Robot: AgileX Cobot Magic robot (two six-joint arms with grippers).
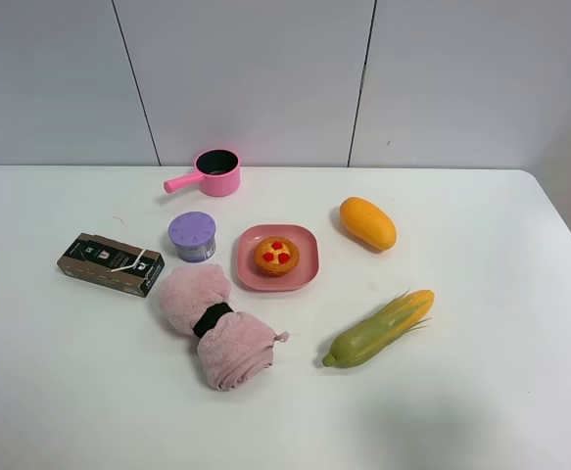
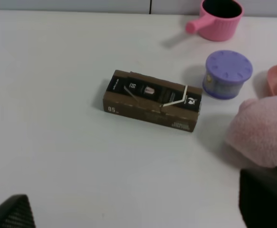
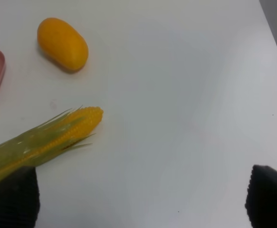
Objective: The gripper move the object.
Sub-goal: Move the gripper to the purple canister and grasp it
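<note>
**White tabletop, object not yet grasped**

Exterior high: the object (image 1: pixel 193 236), lavender-lidded, stands just beside the pink plate (image 1: pixel 251 276), apparently touching nothing, so open to a grasp.
Left wrist: the left gripper (image 2: pixel 138 209) is spread wide and empty, short of the plate and object.
Right wrist: the right gripper (image 3: pixel 138 199) is likewise wide, idle on the plate's far side.
</note>
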